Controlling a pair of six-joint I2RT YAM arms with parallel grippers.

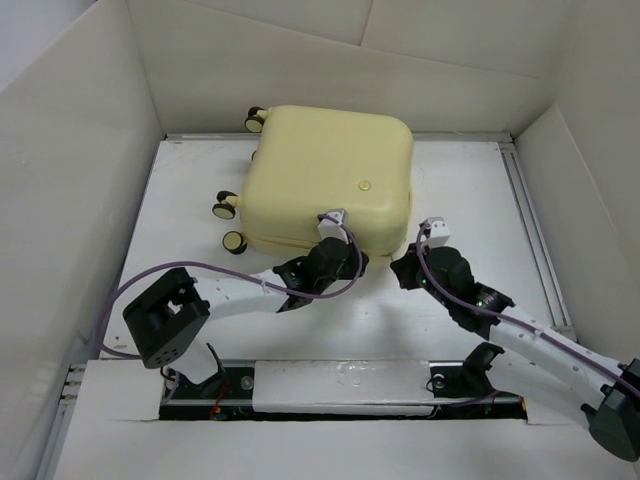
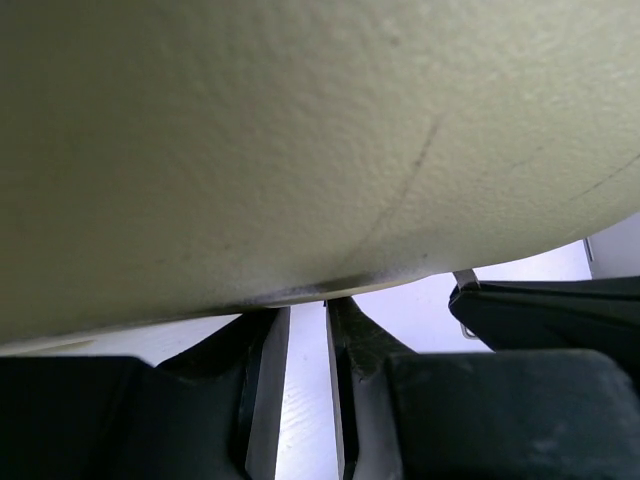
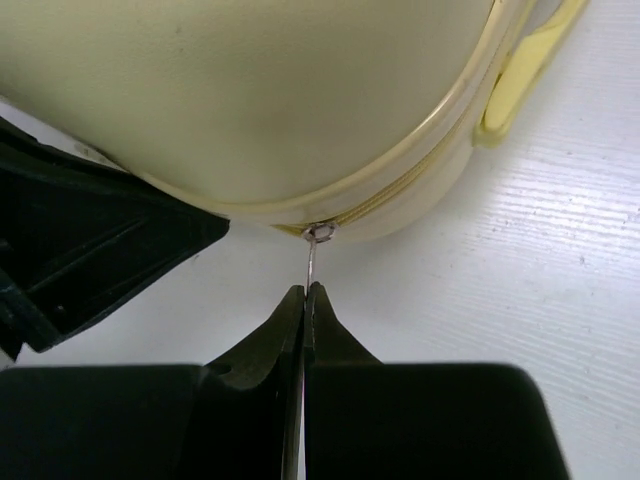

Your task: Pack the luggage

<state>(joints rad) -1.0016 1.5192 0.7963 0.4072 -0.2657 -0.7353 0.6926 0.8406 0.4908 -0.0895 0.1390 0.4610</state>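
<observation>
The luggage (image 1: 330, 170) is a pale yellow hard-shell suitcase lying flat and closed at the back middle of the table, with a round emblem (image 1: 366, 185) on top. My left gripper (image 1: 335, 242) is at its near edge; in the left wrist view (image 2: 308, 305) its fingers stand a narrow gap apart with nothing between them, tips right under the shell (image 2: 300, 130). My right gripper (image 1: 403, 265) is at the near right corner. In the right wrist view (image 3: 304, 290) it is shut on the thin metal zipper pull (image 3: 312, 258) at the suitcase seam (image 3: 250, 100).
Caster wheels (image 1: 224, 208) stick out on the suitcase's left side. A yellow handle (image 3: 525, 75) lies along its right side. White walls (image 1: 70, 200) enclose the table on three sides. The two grippers are close together; the left one shows in the right wrist view (image 3: 90, 250).
</observation>
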